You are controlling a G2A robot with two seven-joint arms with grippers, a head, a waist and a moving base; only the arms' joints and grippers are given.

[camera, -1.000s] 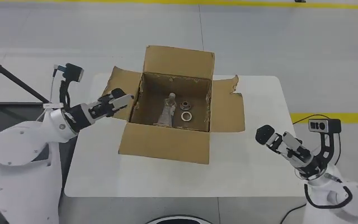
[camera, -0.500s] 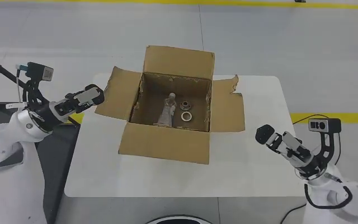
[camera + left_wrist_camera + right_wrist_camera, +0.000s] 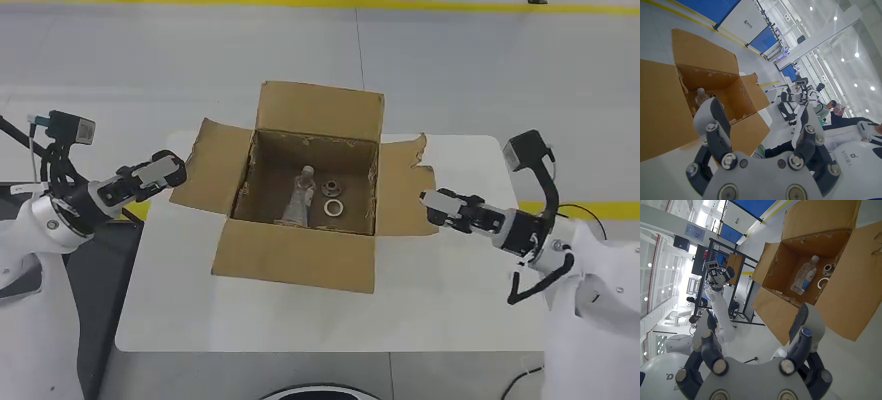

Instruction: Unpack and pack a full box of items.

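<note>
- The left arm reaches in from the table's (image 3: 460, 300) left side, forearm angled up and towards the box (image 3: 295, 255); the left gripper (image 3: 163, 170) sits at the table's left edge, near the tip of the box's left flap, and points at the box.
- In the left wrist view its two fingers stand well apart with nothing between them; past them the box's open mouth shows.
- The right arm comes in from the right, forearm lying almost level across the table's right end, elbow outboard; the right gripper (image 3: 435, 205) is at the outer edge of the box's right flap and aims at the box.
- In the right wrist view its fingers are spread wide and hold nothing; the ribbed pad of one faces inward.
- The cardboard box stands at the middle of the table with all four flaps folded outward; the right flap has a torn edge.
- Inside, a clear plastic bottle (image 3: 298, 198) with a white cap lies on the box floor; just beside it, on the right, lie a metal flange (image 3: 330, 187) and a white ring (image 3: 333, 208), the ring nearer the front wall.
</note>
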